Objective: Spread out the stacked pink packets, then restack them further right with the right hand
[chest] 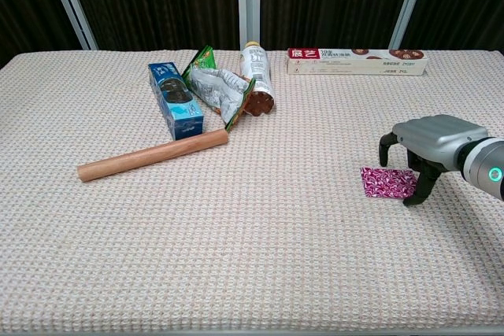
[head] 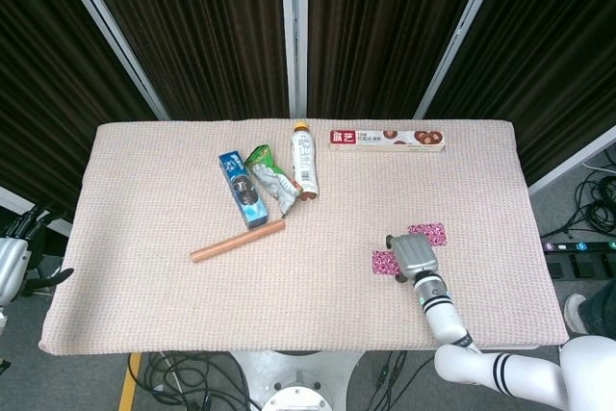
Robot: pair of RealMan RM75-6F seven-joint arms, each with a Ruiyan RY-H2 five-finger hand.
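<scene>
Pink packets lay spread at the near right of the table (head: 144, 276): one (chest: 386, 182) flat to the left, the other (head: 429, 233) farther right and back. Above the nearer one hovered the right robot hand (chest: 425, 143), fingers curled downward and apart, holding nothing. Spreading looked done; restacking seemed to be starting, which would call for pinching the thin packet's edge off the cloth. Well to the left lay a rolling pin (chest: 153, 154), blue box (chest: 176, 100), snack bag (chest: 218, 88) and bottle, and at the back edge a biscuit box (chest: 356, 60), none obstructing. The left robot hand (head: 12, 259) hung off the table's left edge; its fingers were spread open.
</scene>
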